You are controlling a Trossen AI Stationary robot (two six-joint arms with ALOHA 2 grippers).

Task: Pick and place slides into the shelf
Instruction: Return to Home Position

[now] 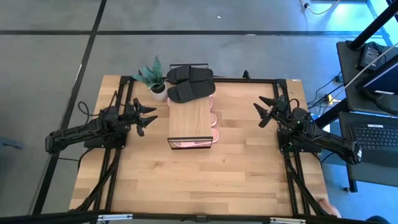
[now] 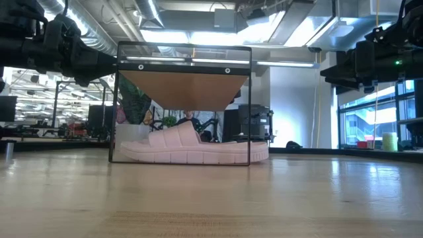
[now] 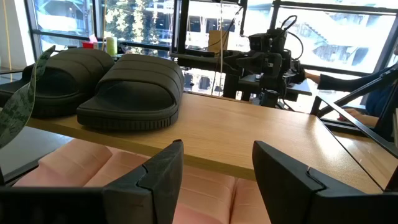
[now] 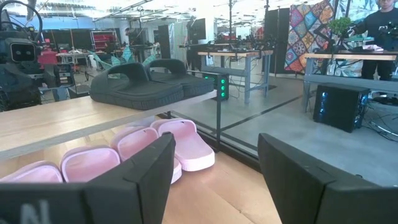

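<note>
My left pincer (image 1: 149, 116) and right pincer (image 1: 260, 114) hung open, either side of the shelf (image 1: 189, 118). Black slides (image 1: 191, 84) sat on top; its board hid most of the pink slides (image 2: 192, 149) beneath, on the surface.

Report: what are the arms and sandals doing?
Left gripper, fingers open, empty, left of shelf. Right gripper same, opposite side. Black slides on top, pink slides underneath. Potted plant beside shelf, clear of arms.
</note>
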